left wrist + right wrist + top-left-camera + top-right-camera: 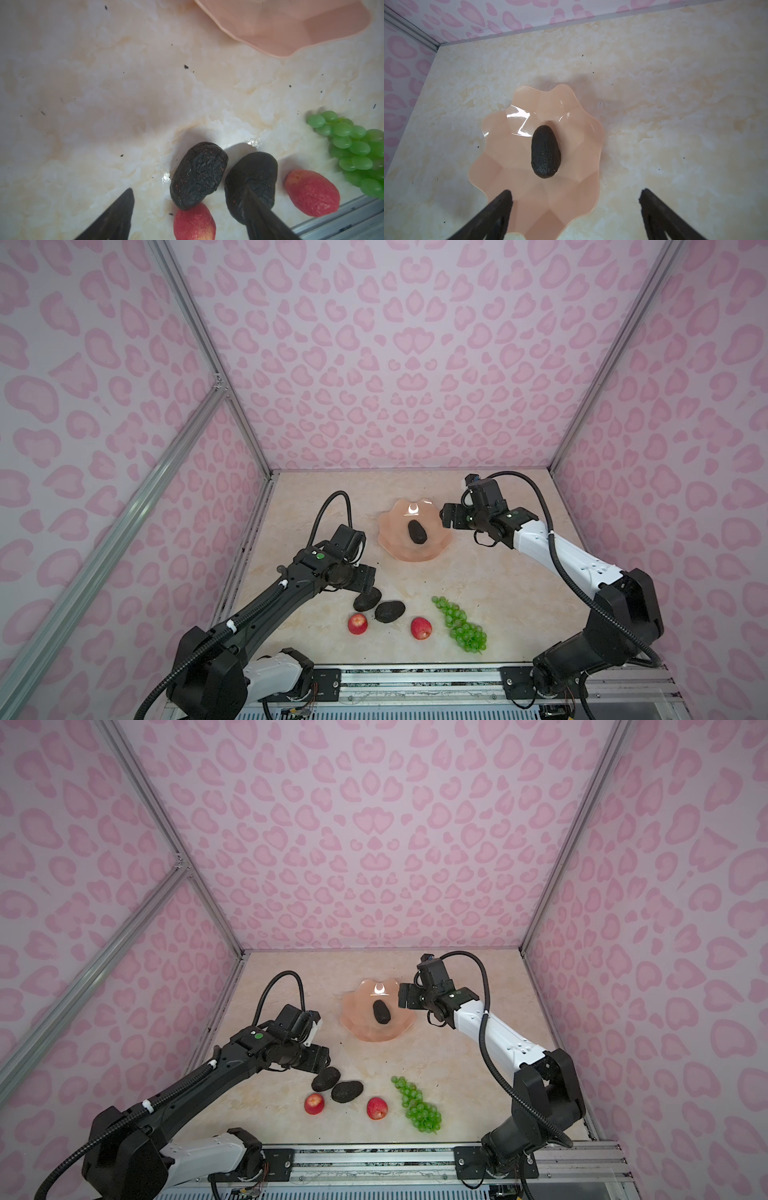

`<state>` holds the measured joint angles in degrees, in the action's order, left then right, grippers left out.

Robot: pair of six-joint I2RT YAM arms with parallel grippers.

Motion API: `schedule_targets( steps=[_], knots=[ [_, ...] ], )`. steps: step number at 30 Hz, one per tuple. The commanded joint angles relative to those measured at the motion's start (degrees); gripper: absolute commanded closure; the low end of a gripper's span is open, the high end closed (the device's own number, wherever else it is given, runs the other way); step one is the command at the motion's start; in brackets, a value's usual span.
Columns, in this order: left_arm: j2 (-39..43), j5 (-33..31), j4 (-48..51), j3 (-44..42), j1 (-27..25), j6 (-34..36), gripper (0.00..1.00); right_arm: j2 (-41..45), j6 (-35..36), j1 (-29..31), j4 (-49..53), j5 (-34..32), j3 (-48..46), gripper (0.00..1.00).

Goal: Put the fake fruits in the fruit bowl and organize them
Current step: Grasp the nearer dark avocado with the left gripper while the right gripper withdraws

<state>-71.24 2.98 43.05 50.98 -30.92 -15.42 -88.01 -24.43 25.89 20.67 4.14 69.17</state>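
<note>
I am hovering over an avocado [199, 172] on the counter [104, 104] with my open left hand [188, 189]; gripping comes next; right hand [575, 191] hanging open.

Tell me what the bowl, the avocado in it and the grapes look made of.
Fruit bowl: translucent peach plastic, probably, or glass; glossy, with sharp light glints.
Avocado: likely foam or moulded plastic; matte, dark, pebbled skin, no shine.
Grapes: seemingly soft plastic or rubber; smooth, uniform green, faint sheen.
</note>
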Motion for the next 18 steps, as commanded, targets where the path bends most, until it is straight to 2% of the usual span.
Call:
schedule_targets(
  steps=[1,14,18],
  knots=[
    [-2.0,0.0,-1.2,-0.8,-0.8,-2.1,0.19,1.4,0.0,-0.3,-3.2,0.0,-1.2,0.02],
    [-9.7,1.8,-7.3,-4.2,-1.6,-3.8,0.25,4.8,0.3,-2.6,-1.8,-1.1,-2.2,0.02],
    [-11.6,1.2,-8.2,-5.2,-1.6,-4.0,0.31,5.6,-0.1,-3.6,-2.3,-0.9,-3.2,0.02]
  ],
)
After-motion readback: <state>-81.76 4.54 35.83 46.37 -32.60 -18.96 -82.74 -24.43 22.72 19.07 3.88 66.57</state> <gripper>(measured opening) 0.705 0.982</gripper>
